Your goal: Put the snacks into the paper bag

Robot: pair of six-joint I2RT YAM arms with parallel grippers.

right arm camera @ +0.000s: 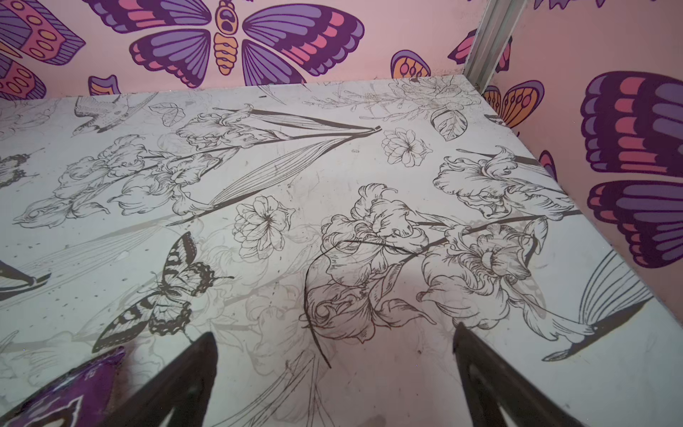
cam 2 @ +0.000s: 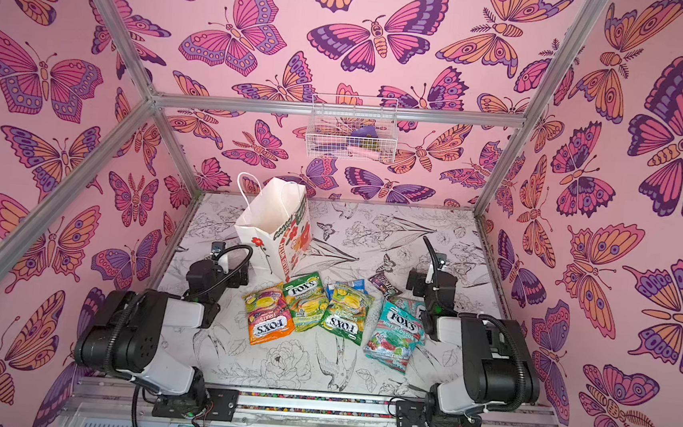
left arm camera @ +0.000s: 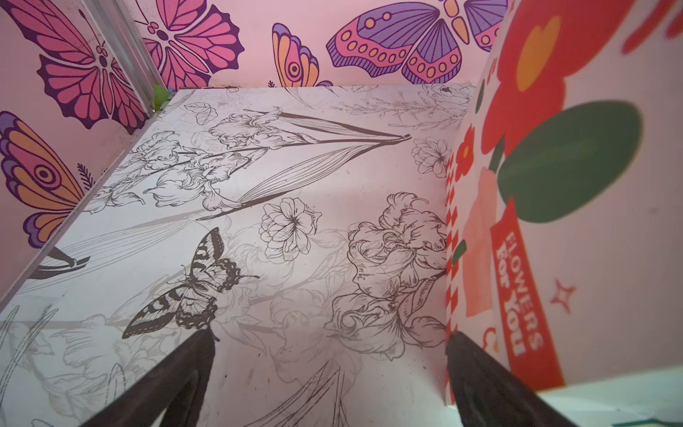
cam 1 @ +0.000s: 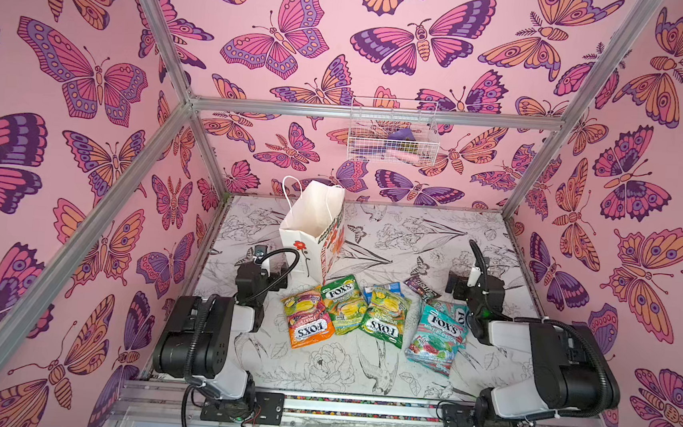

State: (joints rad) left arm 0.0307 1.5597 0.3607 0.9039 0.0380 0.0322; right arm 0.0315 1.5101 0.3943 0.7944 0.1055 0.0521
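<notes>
Both the left claw and right claw gape wide, empty; pinch the glossy orange candy packet by its edge, lifting well over the rim of the tall white paper bag

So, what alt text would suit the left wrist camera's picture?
The left gripper, wide open and empty, hovers above a white table printed with line-drawn flowers and a butterfly. Close beside it stands the paper bag, showing red flowers, a green leaf and a red tag reading FLOWERS FOR YOU. Pink butterfly wallpaper lies beyond.
</notes>
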